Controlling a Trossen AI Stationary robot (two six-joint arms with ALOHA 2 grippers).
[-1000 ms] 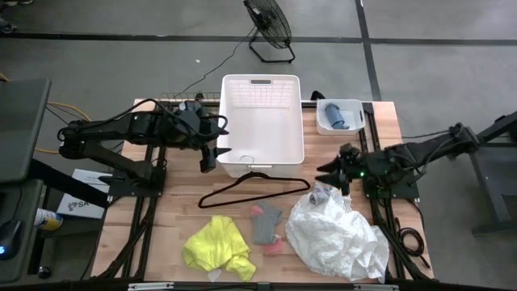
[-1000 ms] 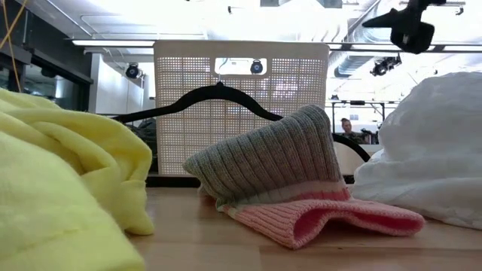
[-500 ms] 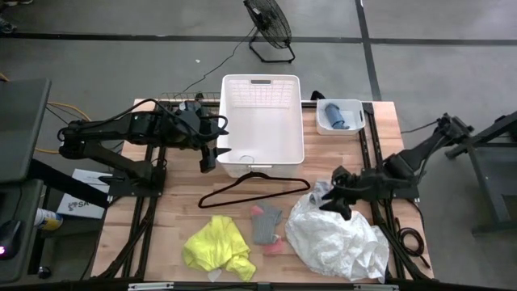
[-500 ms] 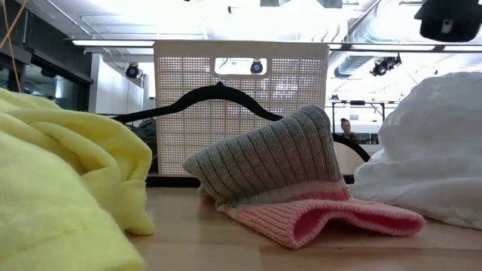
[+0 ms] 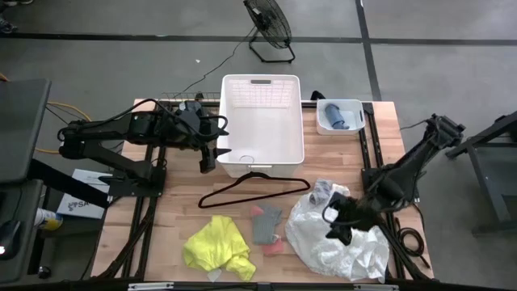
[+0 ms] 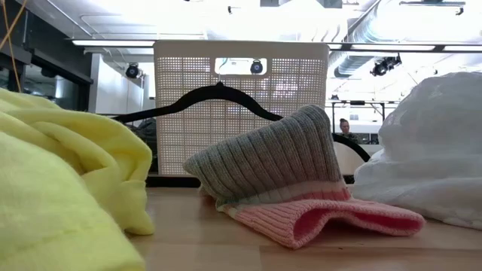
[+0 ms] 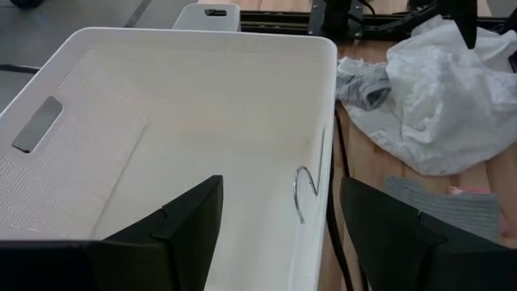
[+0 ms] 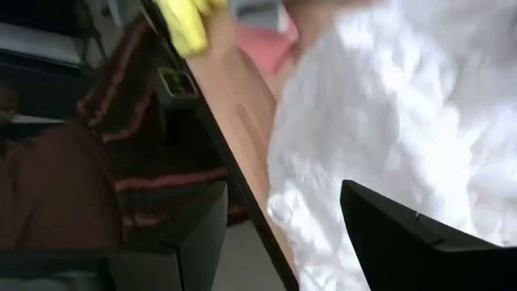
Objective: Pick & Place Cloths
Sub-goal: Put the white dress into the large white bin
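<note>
While the left gripper (image 5: pixel 208 159) waits with spread fingers at the white basket's (image 5: pixel 230 121) left side, the right gripper (image 5: pixel 338 229) hangs empty and parted over the large white garment (image 5: pixel 323 242) at the table's near right.

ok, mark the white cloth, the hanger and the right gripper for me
white cloth (image 5: pixel 311 242): high view, on its bare left part.
hanger (image 5: pixel 242 196): high view, on the lower bar.
right gripper (image 5: pixel 335 231): high view, between its fingertips, over the white cloth.
</note>
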